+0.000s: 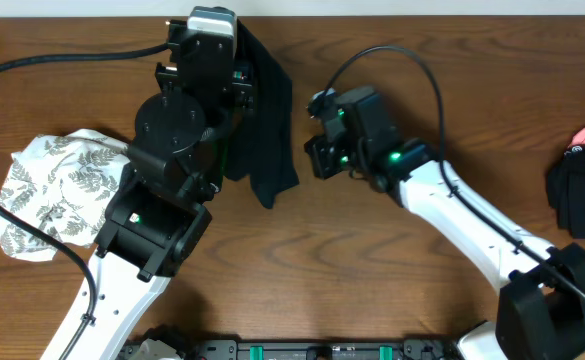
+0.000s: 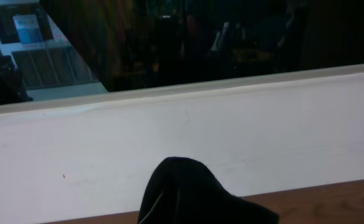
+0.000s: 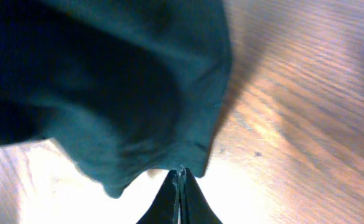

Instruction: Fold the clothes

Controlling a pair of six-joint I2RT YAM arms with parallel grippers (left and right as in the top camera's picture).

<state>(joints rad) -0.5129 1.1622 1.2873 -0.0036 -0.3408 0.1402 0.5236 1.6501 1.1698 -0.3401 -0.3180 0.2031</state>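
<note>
Overhead: dark garment [image 1: 269, 120] runs top to bottom mid-frame; right gripper [image 3: 180, 186] is empty beside its right-hand hem; left gripper [image 1: 230, 40] state unclear.

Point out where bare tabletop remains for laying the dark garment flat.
The wooden table is bare front centre, in front of the dark teal garment, and back right, beside the black clothes pile. The left side is crowded by the white leaf-print cloth.

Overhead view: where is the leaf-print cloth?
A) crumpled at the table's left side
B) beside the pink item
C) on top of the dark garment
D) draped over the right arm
A: the leaf-print cloth lies bunched at far left, apart from the dark garment.
</note>
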